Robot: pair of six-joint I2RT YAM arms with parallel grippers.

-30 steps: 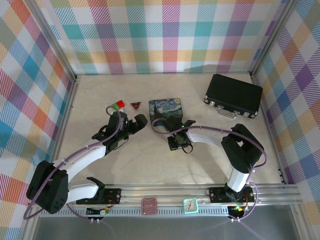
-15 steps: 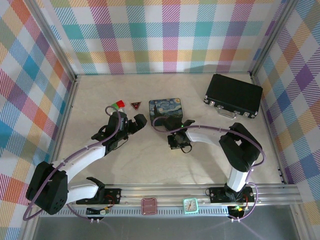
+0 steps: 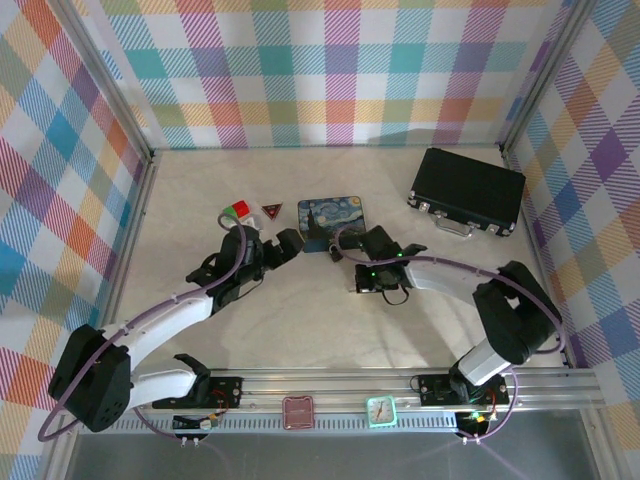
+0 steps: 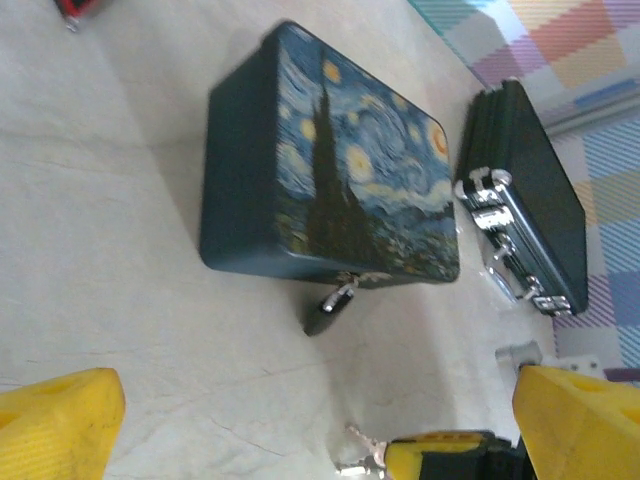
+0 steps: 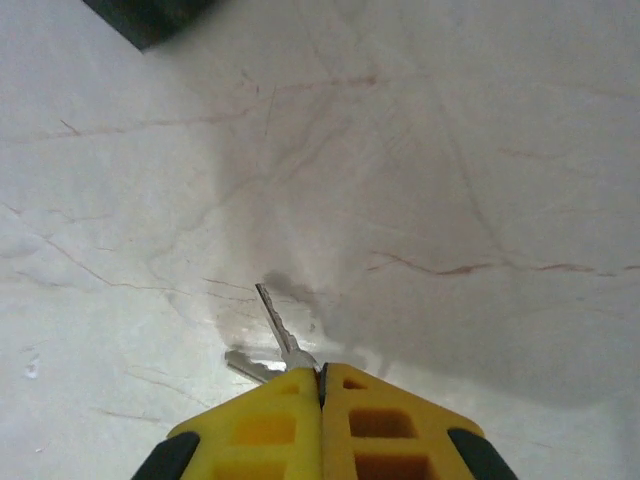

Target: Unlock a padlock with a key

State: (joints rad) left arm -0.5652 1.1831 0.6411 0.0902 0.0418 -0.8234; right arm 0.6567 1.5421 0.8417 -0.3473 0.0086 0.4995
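The right gripper [image 5: 321, 372] clenches the key [image 5: 275, 322] over the table [image 5: 470, 150]. The left gripper [image 4: 318, 420], spread wide and holding nothing, faces the padlock [image 4: 328, 310], which touches the blue tin [image 4: 330, 160].

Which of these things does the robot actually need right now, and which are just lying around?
Needed: padlock, key, held in the right gripper.
Lying about: starry-night tin, black briefcase, red triangle, red-and-green block.
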